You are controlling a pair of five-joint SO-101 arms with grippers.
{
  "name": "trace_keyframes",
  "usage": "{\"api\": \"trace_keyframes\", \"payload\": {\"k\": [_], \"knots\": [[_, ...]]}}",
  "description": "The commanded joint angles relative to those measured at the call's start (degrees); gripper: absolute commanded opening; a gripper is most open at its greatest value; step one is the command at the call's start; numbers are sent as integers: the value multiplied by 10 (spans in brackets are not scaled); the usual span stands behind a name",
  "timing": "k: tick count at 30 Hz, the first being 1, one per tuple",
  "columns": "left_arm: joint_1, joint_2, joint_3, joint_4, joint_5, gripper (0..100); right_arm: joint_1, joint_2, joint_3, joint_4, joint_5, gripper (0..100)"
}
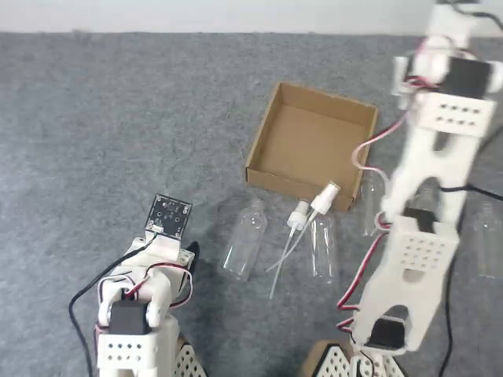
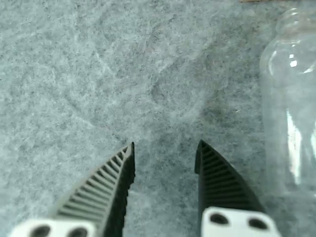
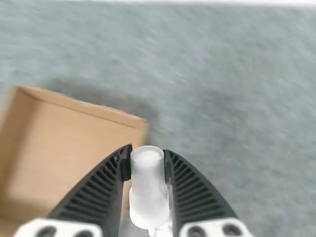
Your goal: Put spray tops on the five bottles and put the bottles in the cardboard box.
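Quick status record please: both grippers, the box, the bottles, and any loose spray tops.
left gripper: open, low over the carpet, beside a bottle with no top on
right gripper: shut on a spray top, close to the cardboard box
cardboard box: empty
other bottles: on the carpet, outside the box
loose spray tops: two on the carpet between the box and the bottles, tubes attached
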Motion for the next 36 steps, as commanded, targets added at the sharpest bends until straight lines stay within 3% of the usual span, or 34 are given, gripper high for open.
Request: {"api": "trace_keyframes", "payload": {"k": [1,8,15,22,32,36], "knots": [[-37,-12,-5,-3,-4,181,-107,-77,-8,24,-41,8],[-124,-12,-5,-20,-4,181,-298,-81,75,18,-84,6],[-129,-12,-5,-20,-4,181,-420,-19,78,-17,-133,6],[-129,-12,-5,-18,-4,181,-444,103,76,-97,-178,6],[-128,-12,-5,-17,-4,181,-444,206,76,-114,-182,10],[-128,-12,-5,-16,-4,181,-444,219,76,-114,-184,117]]}}
